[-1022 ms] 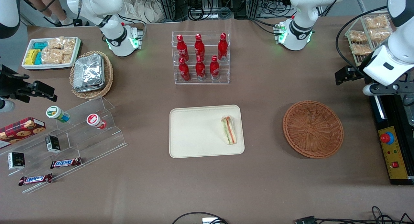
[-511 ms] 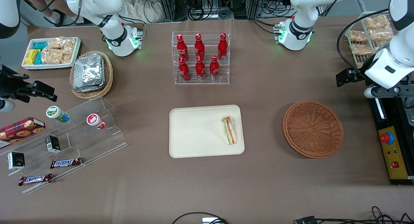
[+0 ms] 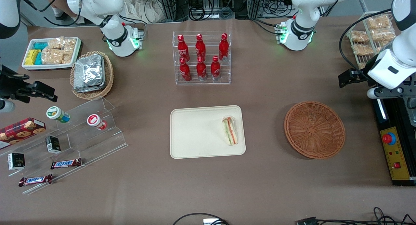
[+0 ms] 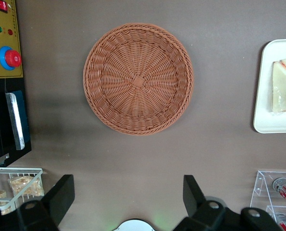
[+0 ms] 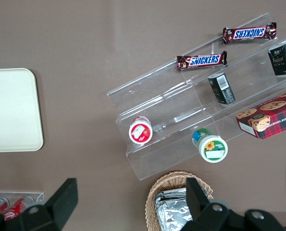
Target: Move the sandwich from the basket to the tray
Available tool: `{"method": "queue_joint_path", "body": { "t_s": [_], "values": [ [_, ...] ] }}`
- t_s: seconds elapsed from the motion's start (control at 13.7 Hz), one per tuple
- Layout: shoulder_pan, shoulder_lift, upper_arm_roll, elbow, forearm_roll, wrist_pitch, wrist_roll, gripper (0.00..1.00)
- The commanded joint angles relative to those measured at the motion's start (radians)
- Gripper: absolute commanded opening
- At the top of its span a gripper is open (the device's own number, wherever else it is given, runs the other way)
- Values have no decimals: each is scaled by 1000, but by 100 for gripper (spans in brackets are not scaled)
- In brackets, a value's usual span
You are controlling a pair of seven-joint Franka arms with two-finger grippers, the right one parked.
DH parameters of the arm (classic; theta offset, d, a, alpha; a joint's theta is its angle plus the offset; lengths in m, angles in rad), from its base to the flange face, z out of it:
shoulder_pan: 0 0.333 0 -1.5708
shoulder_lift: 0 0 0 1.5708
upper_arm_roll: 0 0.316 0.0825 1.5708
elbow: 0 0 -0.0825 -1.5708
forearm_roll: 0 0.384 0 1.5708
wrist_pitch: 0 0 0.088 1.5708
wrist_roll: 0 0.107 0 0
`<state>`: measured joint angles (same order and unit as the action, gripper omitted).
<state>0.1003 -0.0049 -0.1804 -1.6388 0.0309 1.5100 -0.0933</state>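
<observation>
Sandwich (image 3: 229,131) lies flat on the tray (image 3: 195,134), wicker basket (image 3: 314,129) empty, so delivery looks done; gripper (image 4: 128,195), fingers spread wide and holding nothing, hangs high near the table's working-arm end, apparently parked clear.

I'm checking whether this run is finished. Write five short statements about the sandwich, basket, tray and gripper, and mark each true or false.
1. The sandwich lies on the tray. True.
2. The basket holds a sandwich. False: nothing lies in it.
3. The gripper is shut on the sandwich. False: it is open, holds nothing, and hangs up high at the working arm's end of the table.
4. The sandwich lies at the tray's end nearest the basket. True.
5. The basket touches the tray. False: bare table separates them.
</observation>
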Motion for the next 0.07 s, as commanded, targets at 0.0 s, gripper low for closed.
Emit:
{"method": "queue_joint_path", "body": {
  "t_s": [0.0],
  "values": [
    [4,8,-2,20,6,1,-9,100]
  ]
}}
